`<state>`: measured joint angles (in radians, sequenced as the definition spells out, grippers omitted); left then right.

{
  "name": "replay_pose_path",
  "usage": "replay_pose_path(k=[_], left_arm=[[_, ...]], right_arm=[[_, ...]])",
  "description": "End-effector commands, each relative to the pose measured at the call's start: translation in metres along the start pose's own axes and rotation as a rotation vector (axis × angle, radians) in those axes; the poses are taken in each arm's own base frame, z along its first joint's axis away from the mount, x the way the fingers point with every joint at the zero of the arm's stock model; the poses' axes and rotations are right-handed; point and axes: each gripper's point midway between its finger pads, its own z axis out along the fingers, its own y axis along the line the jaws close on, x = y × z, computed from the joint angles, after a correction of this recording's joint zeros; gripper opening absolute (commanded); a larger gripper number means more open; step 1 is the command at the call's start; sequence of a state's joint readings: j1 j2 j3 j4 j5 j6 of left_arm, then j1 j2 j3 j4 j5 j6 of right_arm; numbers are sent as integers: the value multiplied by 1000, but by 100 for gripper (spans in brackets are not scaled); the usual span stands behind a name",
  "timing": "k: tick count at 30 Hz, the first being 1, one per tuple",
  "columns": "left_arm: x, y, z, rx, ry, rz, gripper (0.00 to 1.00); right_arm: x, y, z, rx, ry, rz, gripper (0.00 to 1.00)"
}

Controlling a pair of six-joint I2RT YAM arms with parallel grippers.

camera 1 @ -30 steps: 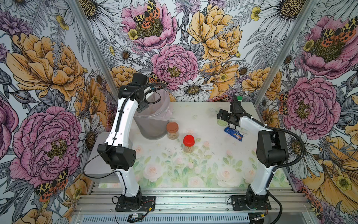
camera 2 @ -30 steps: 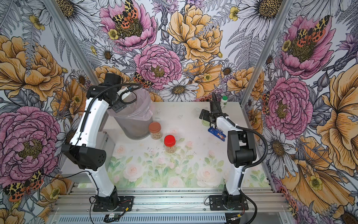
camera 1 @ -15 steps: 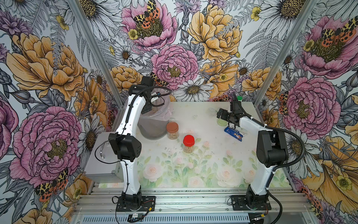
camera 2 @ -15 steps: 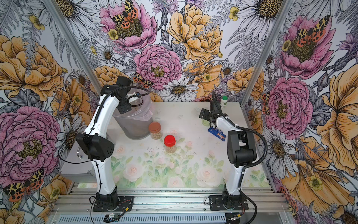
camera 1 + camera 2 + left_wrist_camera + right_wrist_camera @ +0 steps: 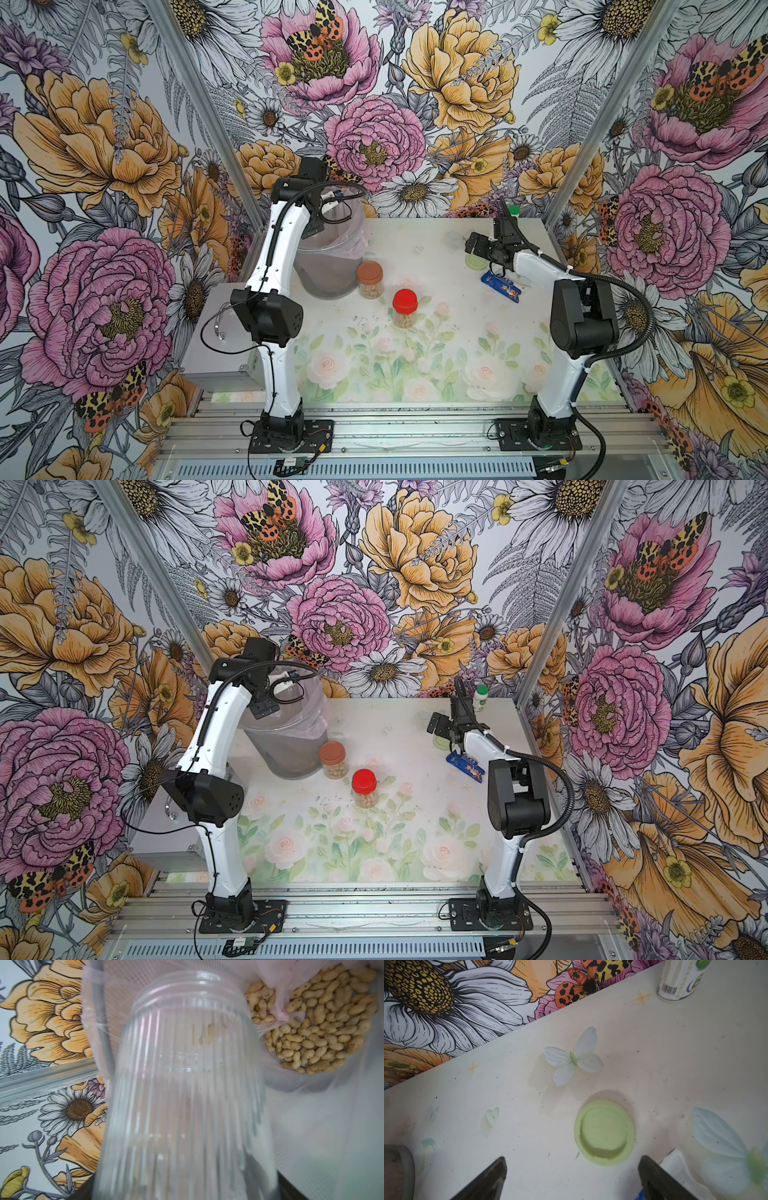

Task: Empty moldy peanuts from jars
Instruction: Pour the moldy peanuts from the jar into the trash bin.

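Note:
My left gripper is shut on a clear ribbed jar with no lid. The jar is tipped mouth-first into the lined bucket, and only a few nuts show through its wall. A heap of moldy peanuts lies in the liner. In both top views a brown-lidded jar and a red-lidded jar stand upright with peanuts inside. My right gripper hangs open just above the table. Beside it a light green lid lies upside down.
A white bottle with a green cap stands at the back right corner. A blue packet lies under the right forearm. A grey box sits off the table's left edge. Flowered walls close in the back and sides.
My left arm has swung to the right, bringing its wrist and the jar further over the bucket's mouth. The right arm has not moved.

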<state>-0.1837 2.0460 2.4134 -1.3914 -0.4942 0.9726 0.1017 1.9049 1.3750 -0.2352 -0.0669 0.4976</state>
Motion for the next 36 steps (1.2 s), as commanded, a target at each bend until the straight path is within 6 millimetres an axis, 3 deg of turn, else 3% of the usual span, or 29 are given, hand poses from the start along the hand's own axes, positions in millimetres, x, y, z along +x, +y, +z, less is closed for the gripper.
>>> replay_pose_path(k=[1,4,9,14,18,19,23,27,31,36], left_arm=[[-15,4,-26,-41,-80,-27,4],[17,27,-28,-68,-60,-152,5],[21,26,-40,-60,-93,-130,4],[29,41,-67,-46,-226,-296,3],[16,33,-90,43,-382,-360,4],[19,34,-108,39,-430,-375,4],[8,27,-135,107,-566,-393,4],[-7,25,-163,199,-738,-435,4],[-29,19,-193,289,-934,-451,5],[-57,10,-224,339,-1156,-458,7]], right_arm=[[-12,16,2,-51,-36,-4,99],[-11,16,-5,-44,-46,-21,99],[-16,19,-5,-60,-50,-10,99],[-16,22,-5,-64,-49,-13,99],[-14,25,-5,-81,-42,-9,99],[-14,26,-5,-83,-40,-9,99],[-13,30,-5,-102,-34,-16,99],[-14,46,-13,-179,-24,-58,98],[-18,65,-35,-282,-28,-115,97],[-21,91,-76,-449,-34,-165,99]])
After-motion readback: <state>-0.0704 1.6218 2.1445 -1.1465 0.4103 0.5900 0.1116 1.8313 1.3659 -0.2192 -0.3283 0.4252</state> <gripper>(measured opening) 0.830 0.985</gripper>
